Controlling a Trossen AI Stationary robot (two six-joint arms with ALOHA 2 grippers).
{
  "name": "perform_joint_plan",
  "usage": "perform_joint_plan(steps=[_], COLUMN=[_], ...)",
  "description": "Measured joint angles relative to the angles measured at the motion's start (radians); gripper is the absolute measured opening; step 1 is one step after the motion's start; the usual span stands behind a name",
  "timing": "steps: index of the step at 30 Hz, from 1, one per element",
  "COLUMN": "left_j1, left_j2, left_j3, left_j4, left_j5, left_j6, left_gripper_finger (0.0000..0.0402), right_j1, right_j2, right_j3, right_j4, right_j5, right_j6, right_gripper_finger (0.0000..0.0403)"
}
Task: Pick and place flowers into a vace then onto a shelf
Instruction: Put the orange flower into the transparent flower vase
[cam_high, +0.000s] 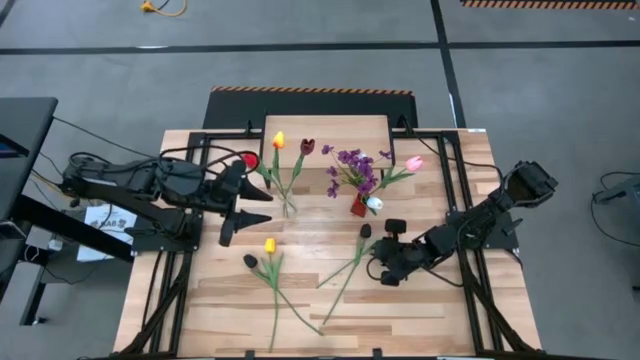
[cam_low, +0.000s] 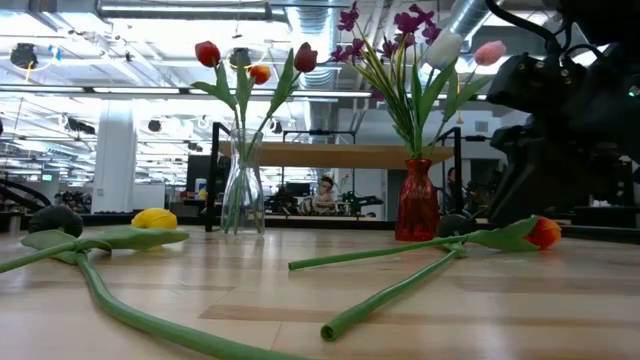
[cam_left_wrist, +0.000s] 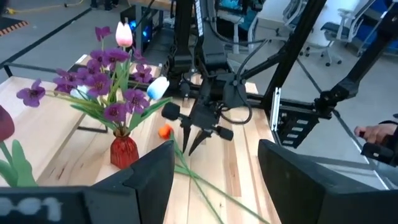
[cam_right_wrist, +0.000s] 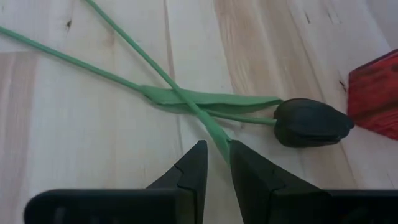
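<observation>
Claws at work on the table (cam_high: 420, 310): the right claw (cam_right_wrist: 214, 163) is down low at about four o'clock from the table's centre, its two dark fingers drawn close with only a narrow gap, tips straddling a green stem (cam_right_wrist: 208, 121). The stem runs into that gap, but whether the fingers actually pinch it cannot be told. Just beyond the tips lies a dark maroon tulip (cam_right_wrist: 311, 122), flat on the wood, with the red vase (cam_right_wrist: 376, 102) right beside its head. In the low view an orange tulip (cam_low: 543, 232) lies close to the same arm, its stem crossing another on the boards.

Over at nine o'clock, the left claw (cam_high: 248, 208) hovers part open and empty, next to the clear glass vase (cam_low: 243, 190), which holds red, orange and maroon tulips upright. The red vase carries the purple blossom sprig (cam_left_wrist: 112, 74) plus a white tulip (cam_left_wrist: 157, 87) and a pink tulip (cam_left_wrist: 124, 34).

Down at seven o'clock, a yellow tulip (cam_high: 269, 246) and another dark tulip (cam_high: 250, 261) lie flat on the table. The shelf (cam_high: 325, 130) sits at twelve o'clock, at the back edge, behind both vases.
</observation>
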Motion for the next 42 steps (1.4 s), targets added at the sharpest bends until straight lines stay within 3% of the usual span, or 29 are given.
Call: perform_joint_plan(steps=[20,27,42], left_j1=[0.000,0.000,0.000], left_j2=[0.019,0.018,0.018], left_j3=[-0.001,-0.001,-0.001], left_j4=[-0.003,-0.005,-0.006], left_j5=[-0.003,-0.003,0.003], left_j6=[0.000,0.000,-0.001], left_gripper_finger=[0.0220,0.0220,0.0220], right_j1=[-0.068,-0.070,-0.070], right_j2=[0.000,0.000,-0.004], right_j3=[0.000,0.000,-0.063], right_j4=[-0.051,-0.074,-0.068], right_j5=[-0.003,-0.058,-0.055], right_j6=[-0.067,-0.069,0.008], right_gripper_finger=[0.0136,0.0127,0.0087])
